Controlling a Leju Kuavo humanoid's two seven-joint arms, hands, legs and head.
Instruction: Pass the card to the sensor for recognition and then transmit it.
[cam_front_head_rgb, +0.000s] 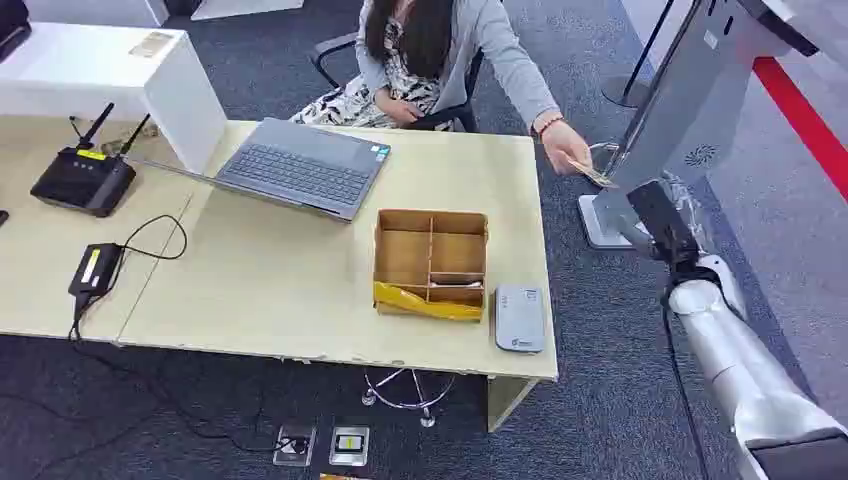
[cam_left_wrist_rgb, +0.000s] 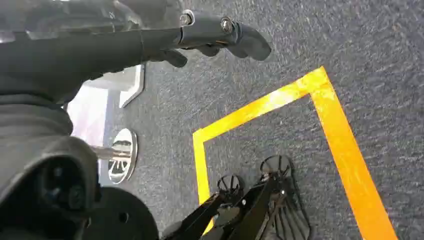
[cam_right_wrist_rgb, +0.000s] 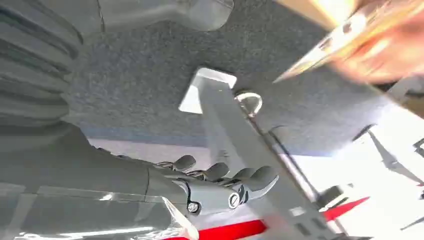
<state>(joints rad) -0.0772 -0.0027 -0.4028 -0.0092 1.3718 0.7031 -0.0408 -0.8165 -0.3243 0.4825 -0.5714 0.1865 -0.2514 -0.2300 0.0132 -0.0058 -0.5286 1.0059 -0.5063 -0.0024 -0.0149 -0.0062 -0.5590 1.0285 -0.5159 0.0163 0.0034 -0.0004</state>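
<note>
Both my hands hold nothing. My right hand (cam_right_wrist_rgb: 220, 187) has its fingers (cam_right_wrist_rgb: 252, 176) stretched out, apart, beside the grey stand (cam_front_head_rgb: 690, 110); from above the forearm hides most of it. My left hand (cam_left_wrist_rgb: 200, 37) hangs over carpet, fingers loosely extended. A person's hand (cam_front_head_rgb: 562, 145) pinches the card (cam_front_head_rgb: 590, 172) past the table (cam_front_head_rgb: 250, 290) edge; it's blurred up close. The sensor (cam_front_head_rgb: 520, 317) lies by the box (cam_front_head_rgb: 431, 262).

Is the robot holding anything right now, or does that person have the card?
Neither robot hand holds anything: the right hand and left hand are empty. The person's hand holds the card by one end, beside the table's edge.
</note>
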